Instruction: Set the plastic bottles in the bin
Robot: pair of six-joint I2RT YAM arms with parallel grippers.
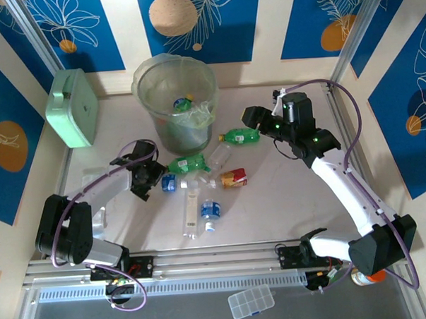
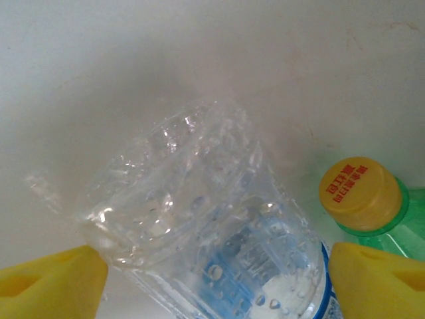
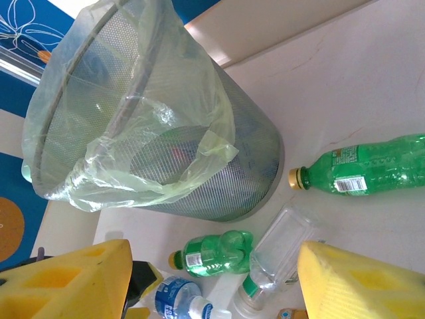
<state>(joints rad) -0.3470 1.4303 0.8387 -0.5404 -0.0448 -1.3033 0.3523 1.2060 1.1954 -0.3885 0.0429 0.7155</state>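
Before the grey-green lined bin (image 1: pixel 171 136), the left gripper (image 2: pixel 218 259) stands wide astride a clear blue-labelled plastic bottle (image 2: pixel 199 219), placed to clamp it; the right gripper (image 3: pixel 212 266) hovers wide and empty beside the bin.

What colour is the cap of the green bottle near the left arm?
The cap is yellow with red print; left wrist view.

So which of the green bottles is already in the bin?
The yellow-capped green bottle inside the bin; the other two lie on the table, one right of the bin, one in front of it.
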